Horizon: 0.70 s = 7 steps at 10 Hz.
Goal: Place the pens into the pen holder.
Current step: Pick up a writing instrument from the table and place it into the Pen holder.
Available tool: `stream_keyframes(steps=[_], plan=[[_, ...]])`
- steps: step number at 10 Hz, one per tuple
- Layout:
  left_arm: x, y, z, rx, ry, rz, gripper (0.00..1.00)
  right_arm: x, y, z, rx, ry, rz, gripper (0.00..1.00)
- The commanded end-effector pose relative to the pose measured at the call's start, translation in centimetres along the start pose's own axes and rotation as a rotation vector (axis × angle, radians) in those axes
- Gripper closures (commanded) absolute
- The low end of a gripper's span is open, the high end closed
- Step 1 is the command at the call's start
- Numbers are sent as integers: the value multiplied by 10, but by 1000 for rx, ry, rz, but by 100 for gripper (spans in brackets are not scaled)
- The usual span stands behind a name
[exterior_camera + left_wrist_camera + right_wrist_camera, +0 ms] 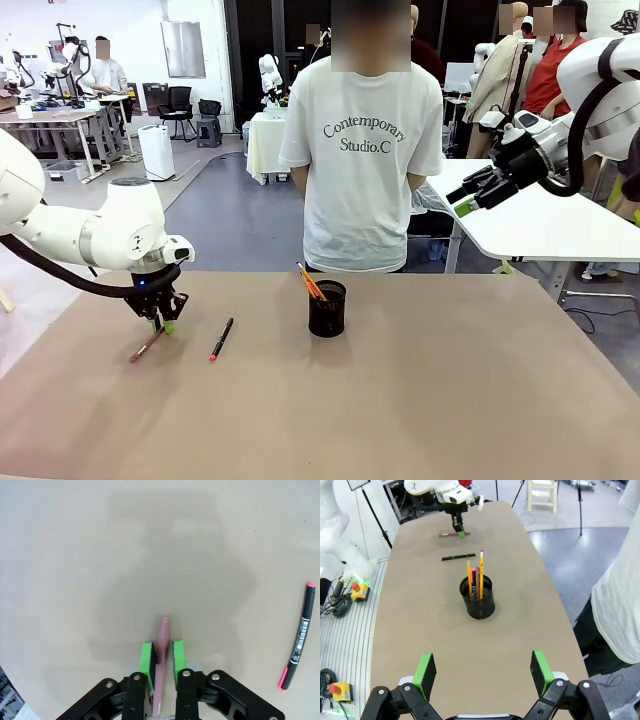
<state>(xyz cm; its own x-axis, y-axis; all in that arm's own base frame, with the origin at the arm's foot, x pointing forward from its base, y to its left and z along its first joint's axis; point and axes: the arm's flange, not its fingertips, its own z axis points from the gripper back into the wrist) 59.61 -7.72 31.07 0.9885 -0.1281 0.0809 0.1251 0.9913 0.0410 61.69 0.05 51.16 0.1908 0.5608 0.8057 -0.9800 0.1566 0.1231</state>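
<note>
Left gripper (160,322) low, pads (148,657) close astride brown pen (163,630), grip uncertain | right gripper (482,659) aloft, spread wide | black pen (298,649) lies nearby

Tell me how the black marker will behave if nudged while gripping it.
The black marker lies flat on the smooth table and looks round, so a nudge would probably roll it. Straight and slim, it is likely stiff and light.

Open tabletop (480,380) all around pen holder (327,308)
</note>
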Motion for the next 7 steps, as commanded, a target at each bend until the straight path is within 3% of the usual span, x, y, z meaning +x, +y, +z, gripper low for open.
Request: stream_keyframes(steps=[1, 5, 7], plan=[[-2, 6, 1, 10, 10, -7, 100, 2, 1, 1, -2, -1, 3, 0], [-6, 5, 8, -2, 22, -29, 100, 2, 1, 1, -2, -1, 3, 0], [-10, -3, 37, -26, 34, -83, 100, 2, 1, 1, -2, -1, 3, 0]])
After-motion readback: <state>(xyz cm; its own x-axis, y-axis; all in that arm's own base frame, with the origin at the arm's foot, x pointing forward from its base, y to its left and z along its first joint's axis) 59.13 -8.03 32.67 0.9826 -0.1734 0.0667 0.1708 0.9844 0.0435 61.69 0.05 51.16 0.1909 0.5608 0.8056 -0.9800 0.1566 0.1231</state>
